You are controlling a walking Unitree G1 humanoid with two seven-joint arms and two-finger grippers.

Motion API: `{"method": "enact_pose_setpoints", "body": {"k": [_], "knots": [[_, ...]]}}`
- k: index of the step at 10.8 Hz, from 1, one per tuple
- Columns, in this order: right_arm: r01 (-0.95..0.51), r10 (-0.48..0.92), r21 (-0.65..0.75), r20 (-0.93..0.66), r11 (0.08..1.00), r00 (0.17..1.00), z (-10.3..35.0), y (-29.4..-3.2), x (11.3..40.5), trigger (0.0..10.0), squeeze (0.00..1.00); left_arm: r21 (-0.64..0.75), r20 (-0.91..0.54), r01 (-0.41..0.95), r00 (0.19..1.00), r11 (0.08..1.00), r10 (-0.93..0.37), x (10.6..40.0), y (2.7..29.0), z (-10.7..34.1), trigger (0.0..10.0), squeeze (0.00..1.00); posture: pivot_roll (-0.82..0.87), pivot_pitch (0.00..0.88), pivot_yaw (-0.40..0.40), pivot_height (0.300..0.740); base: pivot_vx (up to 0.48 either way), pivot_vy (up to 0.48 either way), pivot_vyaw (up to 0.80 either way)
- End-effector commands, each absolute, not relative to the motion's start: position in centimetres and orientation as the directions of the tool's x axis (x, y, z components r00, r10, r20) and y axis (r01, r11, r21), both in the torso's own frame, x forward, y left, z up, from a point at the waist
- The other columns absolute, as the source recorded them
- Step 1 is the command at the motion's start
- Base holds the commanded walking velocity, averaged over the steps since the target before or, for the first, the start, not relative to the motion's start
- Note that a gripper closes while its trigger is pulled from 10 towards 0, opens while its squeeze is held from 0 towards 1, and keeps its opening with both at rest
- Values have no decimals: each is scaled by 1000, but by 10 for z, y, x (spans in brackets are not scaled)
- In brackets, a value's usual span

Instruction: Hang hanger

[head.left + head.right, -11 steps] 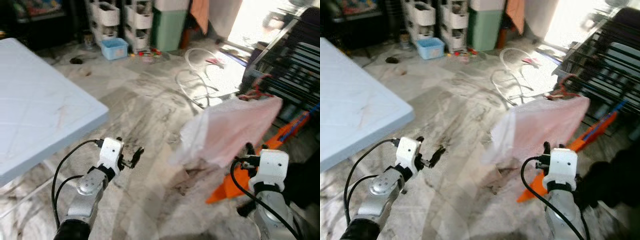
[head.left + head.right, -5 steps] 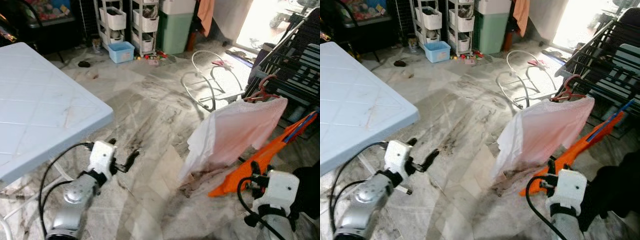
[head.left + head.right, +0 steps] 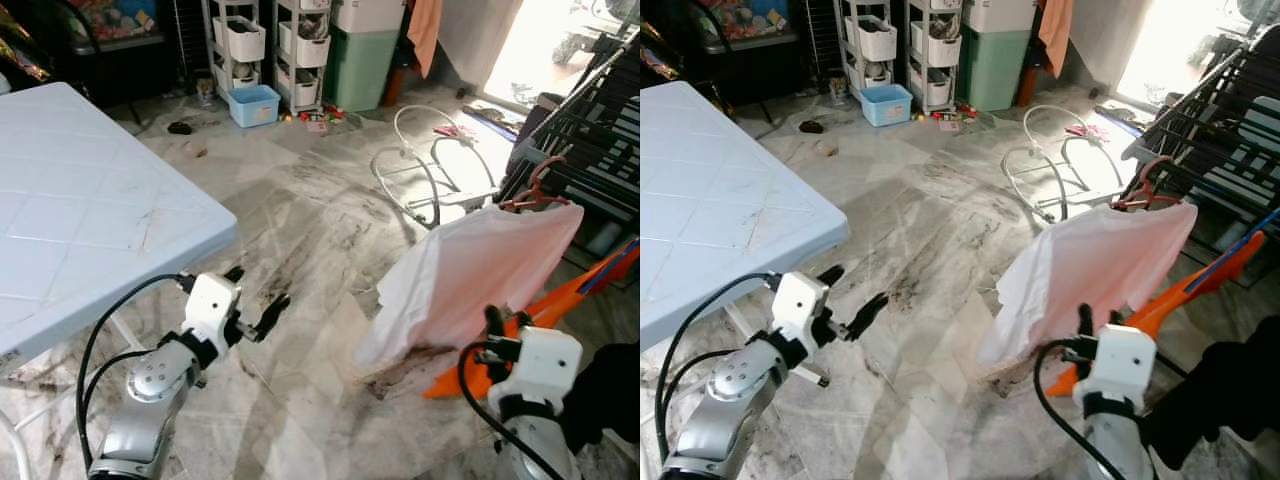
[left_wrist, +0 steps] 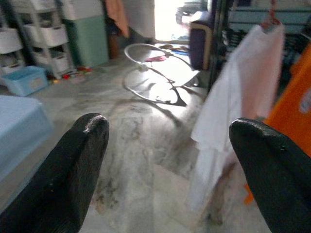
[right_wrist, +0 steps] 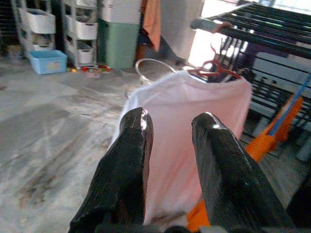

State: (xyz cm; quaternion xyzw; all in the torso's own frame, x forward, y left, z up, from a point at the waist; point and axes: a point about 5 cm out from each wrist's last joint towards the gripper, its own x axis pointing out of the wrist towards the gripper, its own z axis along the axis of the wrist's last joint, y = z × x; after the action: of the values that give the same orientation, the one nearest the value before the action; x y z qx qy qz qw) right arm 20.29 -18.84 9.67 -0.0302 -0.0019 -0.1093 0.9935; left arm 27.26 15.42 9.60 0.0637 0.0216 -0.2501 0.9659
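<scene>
Pale pink cloth, a shirt (image 3: 480, 275), hangs on a red hanger (image 3: 535, 190) at the right of your scene, the hook caught on the black drying rack (image 3: 590, 120) at the far right. An orange garment (image 3: 560, 310) hangs just beside the shirt, lower and to its right.

Your right gripper (image 5: 170, 145) sits low at the near right, pointed at the shirt from in front and apart from it; its two black fingers (image 5: 129, 160) stand a small gap apart with nothing between them. Your left gripper (image 4: 165, 145) is held out over the marble floor (image 3: 320, 230) at the near left, fingers spread wide and empty, well apart from the hanger.

On your left a light blue table (image 3: 90, 230) fills the near corner. Far off you see white drawer units (image 3: 270, 50), a blue tub (image 3: 253, 103), a green bin (image 3: 365, 60) and a white wire frame (image 3: 430, 160) lying on the floor.
</scene>
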Motion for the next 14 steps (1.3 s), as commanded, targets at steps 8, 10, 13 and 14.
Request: {"method": "enact_pose_setpoints", "body": {"k": [8, 10, 13, 14], "knots": [[327, -325, -73, 30, 942, 945, 101, -207, 194, 10000, 0, 99, -2, 404, 914, 910, -406, 294, 128, 106, 10000, 0, 209, 0, -144, 740, 0, 0, 0], [328, -325, -74, 47, 942, 945, 104, -202, 197, 10000, 0, 73, -19, 383, 924, 921, -383, 301, 128, 105, 10000, 0, 193, 0, -131, 740, 0, 0, 0], [367, -362, -69, 69, 928, 930, 108, -203, 199, 10000, 0, 86, -32, 423, 906, 902, -422, 305, 119, 103, 10000, 0, 164, 0, -115, 740, 0, 0, 0], [397, -393, -52, 75, 916, 917, 109, -204, 197, 10000, 0, 86, -45, 435, 901, 896, -432, 310, 115, 102, 10000, 0, 152, 0, -105, 740, 0, 0, 0]]}}
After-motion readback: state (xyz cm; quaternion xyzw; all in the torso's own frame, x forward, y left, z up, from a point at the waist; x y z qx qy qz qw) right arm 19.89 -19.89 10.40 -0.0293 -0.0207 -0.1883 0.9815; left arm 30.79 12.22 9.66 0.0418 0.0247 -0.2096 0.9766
